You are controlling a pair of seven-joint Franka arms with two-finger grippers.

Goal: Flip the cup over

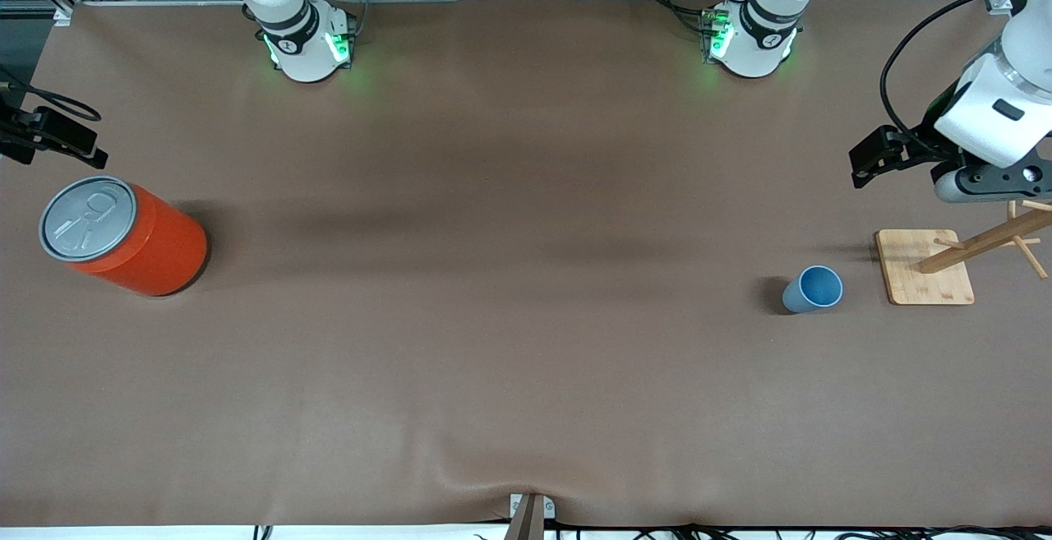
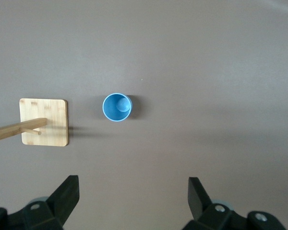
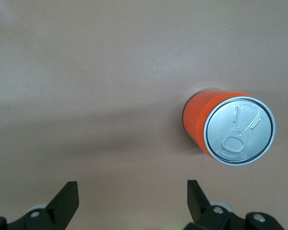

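The small light-blue cup point(image 1: 814, 289) stands upright on the brown table with its darker blue inside showing. It is beside the wooden rack's square base, toward the left arm's end of the table. It also shows in the left wrist view point(image 2: 117, 107). My left gripper point(image 2: 133, 184) is open and empty, high over the table and apart from the cup. In the front view it point(image 1: 986, 182) shows higher up than the rack. My right gripper point(image 3: 132, 189) is open and empty, high over the table at the right arm's end, near the orange can.
A big orange can point(image 1: 123, 236) with a grey pull-tab lid stands at the right arm's end and shows in the right wrist view point(image 3: 230, 129). A wooden rack with a square base point(image 1: 925, 266) and slanted pegs stands beside the cup, seen too in the left wrist view point(image 2: 44, 122).
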